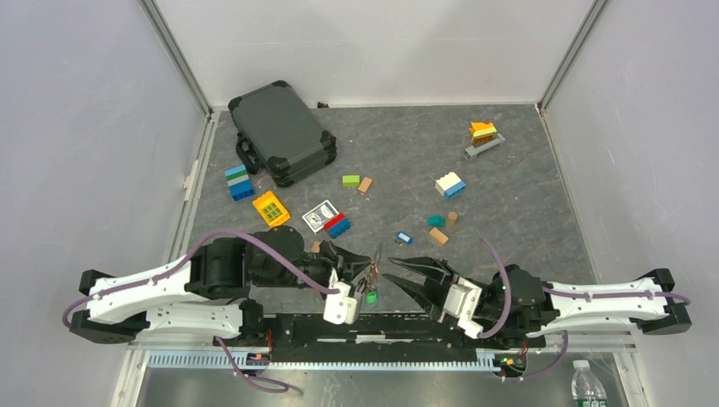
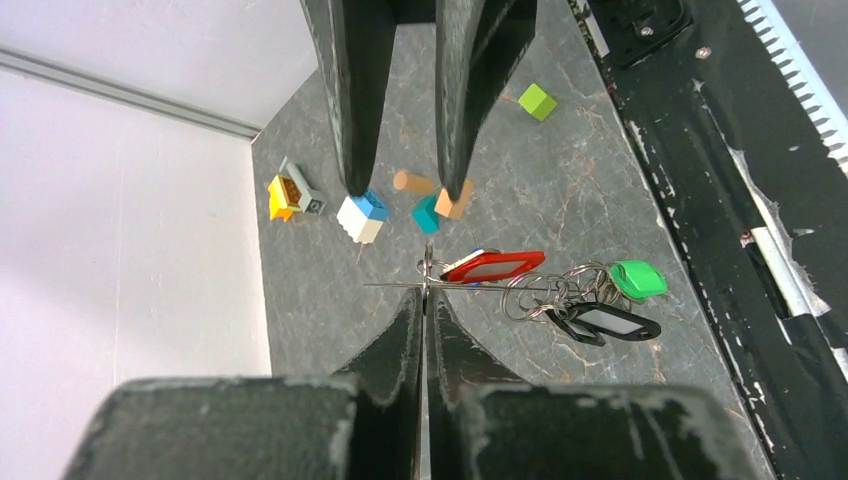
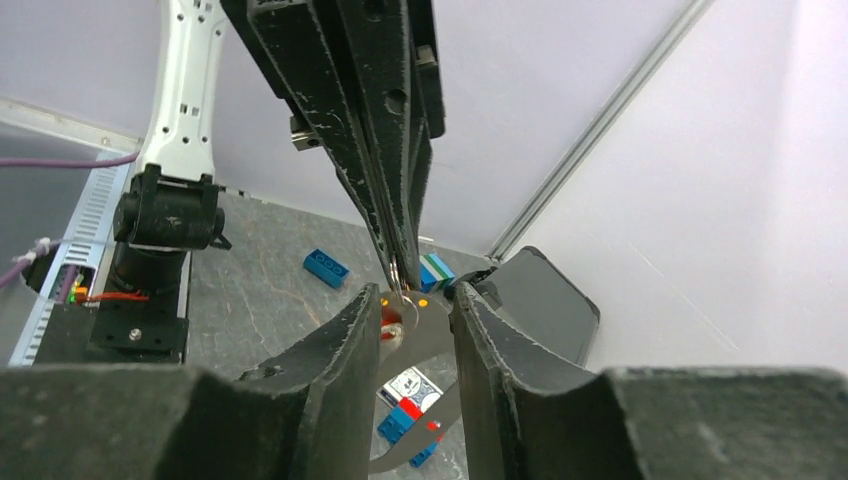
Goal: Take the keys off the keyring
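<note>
My left gripper (image 2: 427,292) is shut on the keyring (image 2: 400,285), a thin grey wire held above the table. Several keys hang from it on small rings: a red-headed one (image 2: 495,265), a green one (image 2: 638,279) and a black one (image 2: 605,322). From above, the bunch (image 1: 370,286) dangles just below my left gripper (image 1: 369,264). My right gripper (image 1: 392,269) faces it from the right. Its fingers (image 3: 352,345) stand apart with nothing between them, and the left gripper's tips sit just ahead. A small blue tag (image 1: 404,238) lies on the table.
A black case (image 1: 284,131) lies at the back left. A card box (image 1: 320,214) and scattered coloured blocks (image 1: 271,209) cover the middle and right of the mat. The black base rail (image 1: 381,326) runs under the grippers, and a bottle (image 1: 585,381) stands off the table.
</note>
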`<action>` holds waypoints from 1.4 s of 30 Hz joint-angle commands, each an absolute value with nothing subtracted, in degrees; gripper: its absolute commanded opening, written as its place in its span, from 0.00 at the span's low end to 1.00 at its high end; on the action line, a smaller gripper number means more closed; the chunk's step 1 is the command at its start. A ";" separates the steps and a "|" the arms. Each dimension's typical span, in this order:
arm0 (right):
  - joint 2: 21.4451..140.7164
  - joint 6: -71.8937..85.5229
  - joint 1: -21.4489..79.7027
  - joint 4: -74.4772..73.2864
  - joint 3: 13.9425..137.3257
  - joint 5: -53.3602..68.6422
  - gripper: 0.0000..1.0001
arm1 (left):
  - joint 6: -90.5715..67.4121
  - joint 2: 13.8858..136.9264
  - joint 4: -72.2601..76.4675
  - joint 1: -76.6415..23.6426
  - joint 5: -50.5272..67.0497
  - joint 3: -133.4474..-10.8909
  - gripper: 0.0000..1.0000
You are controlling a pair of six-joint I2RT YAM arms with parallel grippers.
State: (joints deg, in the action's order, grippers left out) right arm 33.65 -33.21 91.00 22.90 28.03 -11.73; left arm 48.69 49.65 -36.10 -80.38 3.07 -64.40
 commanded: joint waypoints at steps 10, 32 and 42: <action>33.42 -25.32 91.05 34.58 21.20 -23.40 0.45 | 46.09 47.46 -31.55 -80.46 0.26 -65.13 0.02; 39.38 -18.59 91.06 42.31 20.75 -17.66 0.47 | 46.19 47.63 -31.55 -80.44 0.18 -65.09 0.02; 43.56 -18.20 91.05 43.95 21.70 -19.83 0.45 | 46.32 47.64 -31.64 -80.50 0.20 -65.13 0.02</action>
State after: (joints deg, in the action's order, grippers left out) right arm 43.07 -19.20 91.00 40.32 20.12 -18.24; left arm 48.62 48.25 -35.79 -80.38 0.91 -64.38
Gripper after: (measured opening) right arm 0.461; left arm 0.043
